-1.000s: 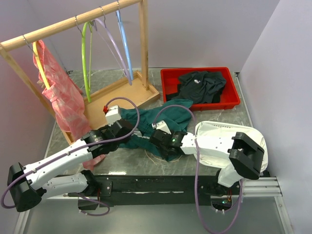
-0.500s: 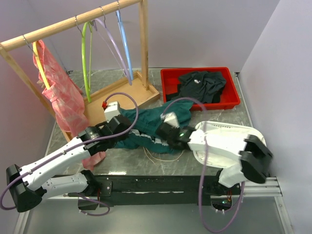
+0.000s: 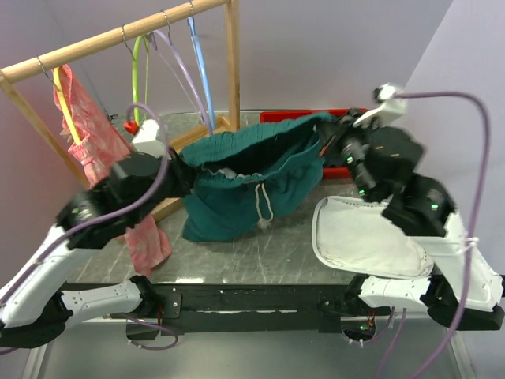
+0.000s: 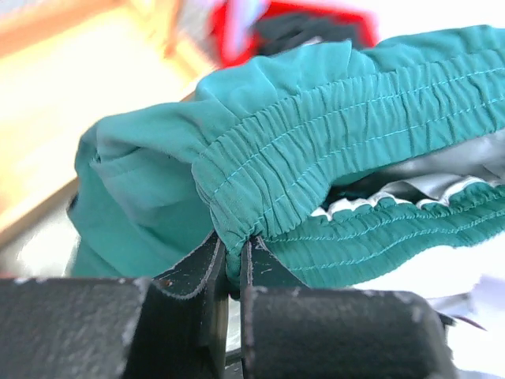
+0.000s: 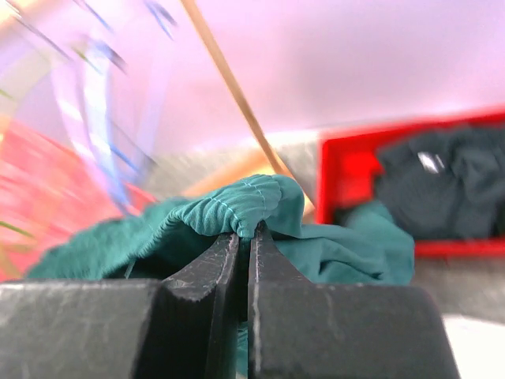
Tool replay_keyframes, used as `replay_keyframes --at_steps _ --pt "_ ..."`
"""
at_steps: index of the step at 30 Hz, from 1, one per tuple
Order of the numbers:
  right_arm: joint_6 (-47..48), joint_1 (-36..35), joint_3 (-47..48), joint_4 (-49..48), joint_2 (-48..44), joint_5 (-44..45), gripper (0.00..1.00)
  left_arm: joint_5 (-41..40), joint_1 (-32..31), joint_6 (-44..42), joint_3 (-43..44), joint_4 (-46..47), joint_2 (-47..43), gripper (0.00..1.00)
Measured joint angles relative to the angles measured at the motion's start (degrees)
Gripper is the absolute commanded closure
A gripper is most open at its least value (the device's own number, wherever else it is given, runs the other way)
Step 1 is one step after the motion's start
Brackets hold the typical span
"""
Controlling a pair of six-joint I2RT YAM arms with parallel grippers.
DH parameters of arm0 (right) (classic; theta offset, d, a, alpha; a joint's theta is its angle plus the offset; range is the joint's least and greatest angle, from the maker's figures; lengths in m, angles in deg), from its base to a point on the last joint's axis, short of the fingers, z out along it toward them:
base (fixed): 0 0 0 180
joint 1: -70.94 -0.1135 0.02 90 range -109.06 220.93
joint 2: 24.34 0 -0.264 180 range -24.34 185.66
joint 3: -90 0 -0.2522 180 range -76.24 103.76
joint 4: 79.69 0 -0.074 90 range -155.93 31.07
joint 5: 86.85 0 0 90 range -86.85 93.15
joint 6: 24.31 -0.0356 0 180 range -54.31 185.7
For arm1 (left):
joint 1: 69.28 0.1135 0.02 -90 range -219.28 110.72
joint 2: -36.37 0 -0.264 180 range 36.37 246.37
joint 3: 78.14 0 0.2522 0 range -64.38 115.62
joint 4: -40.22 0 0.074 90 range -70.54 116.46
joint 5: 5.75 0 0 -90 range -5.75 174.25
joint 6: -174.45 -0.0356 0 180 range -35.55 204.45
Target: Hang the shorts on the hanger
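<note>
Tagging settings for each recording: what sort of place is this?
Probably a robot lab bench, not a home: a small wooden rack of hangers and a red bin on a walled-in tabletop, arms bolted at its edge.

The shorts [image 3: 229, 197], stretched wide, bar the way to the wooden rack [image 3: 233, 71]; the tabletop [image 3: 268, 254] in front lies open.
</note>
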Motion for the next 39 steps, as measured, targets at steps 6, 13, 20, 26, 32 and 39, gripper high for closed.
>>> replay_keyframes --at_steps 6,13,20,26,32,39 --pt "3.5 -2.7 17.0 0.6 5.4 -0.9 1.00 3.9 0.0 -4.3 12.2 -0.8 0.3 0.98" --pt "6.1 -7.5 29.4 3.6 15.1 1.9 1.00 0.8 0.0 -5.0 17.4 -5.2 2.6 0.99" --pt "11.3 -12.7 32.2 2.6 19.4 6.6 1.00 -1.9 0.1 -5.4 17.7 -7.8 3.6 0.99" --pt "9.1 -7.7 26.1 2.3 18.9 6.5 1.00 -3.3 0.1 -5.6 17.7 -8.0 2.8 0.99" --pt "2.2 8.8 3.3 0.2 15.0 -4.7 1.00 -1.1 0.1 -4.9 10.8 -4.7 0.3 0.99" --pt "-4.0 16.5 -24.7 -1.8 5.7 -14.7 1.00 7.8 0.3 0.4 -19.0 9.0 0.5 0.99"
